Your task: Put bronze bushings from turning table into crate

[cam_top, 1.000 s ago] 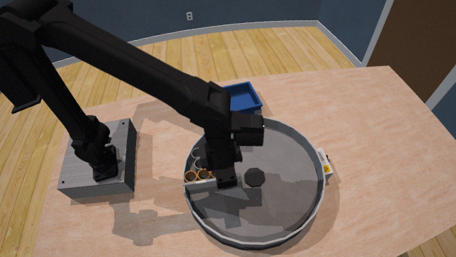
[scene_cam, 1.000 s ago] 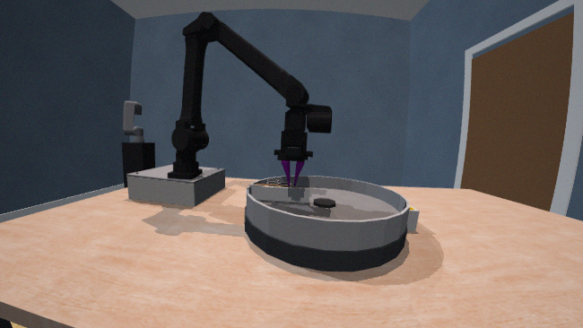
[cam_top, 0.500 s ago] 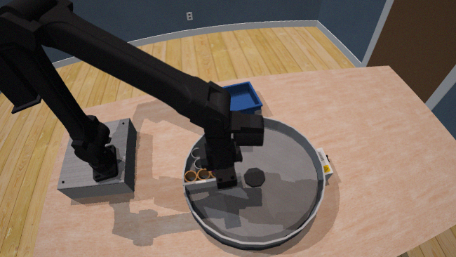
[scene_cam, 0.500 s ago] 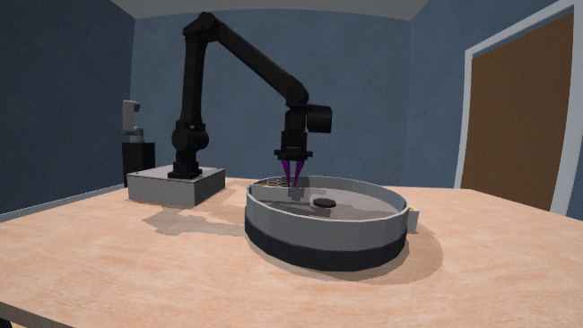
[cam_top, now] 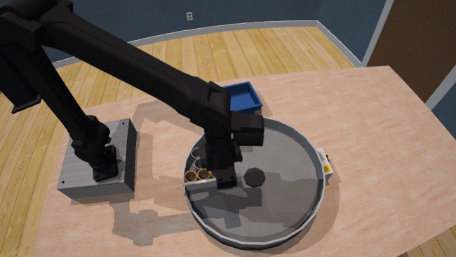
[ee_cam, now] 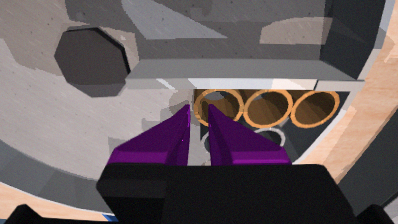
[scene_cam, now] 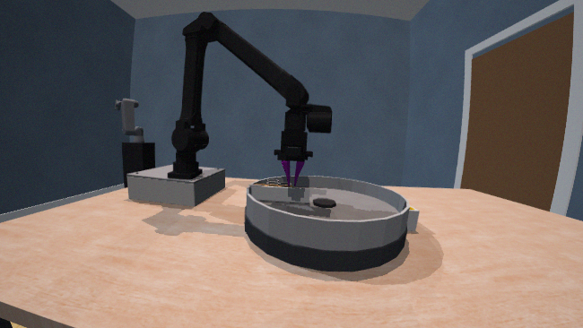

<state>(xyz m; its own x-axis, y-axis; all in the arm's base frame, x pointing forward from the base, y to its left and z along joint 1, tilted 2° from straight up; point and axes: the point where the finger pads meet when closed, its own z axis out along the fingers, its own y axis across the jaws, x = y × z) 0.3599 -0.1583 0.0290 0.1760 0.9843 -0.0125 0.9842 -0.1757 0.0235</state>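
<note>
1. Blue walls and a wooden floor surround a pale wood table (cam_top: 372, 116) (scene_cam: 112, 264) (ee_cam: 387, 75).
2. Three bronze bushings (cam_top: 198, 174) (ee_cam: 245, 111) sit inside the turning table (cam_top: 318, 168) (scene_cam: 327, 235) (ee_cam: 30, 160), in a row along its divider (cam_top: 201, 185) (scene_cam: 278, 194) (ee_cam: 225, 83).
3. They stand on end, long axes upright, open mouths up.
4. Each is a round, hollow tube with an orange-brown rim and darker inside.
5. Grey steel bushings (cam_top: 195, 162) (ee_cam: 283, 137) stand just beside that row, partly hidden.
6. The gripper (scene_cam: 292, 185) (ee_cam: 199, 111) points down by the innermost bronze bushing; its purple fingers are slightly parted, grasping nothing.
7. Beyond the turning table sits the blue crate (cam_top: 261, 104), partly covered by the arm.
</note>
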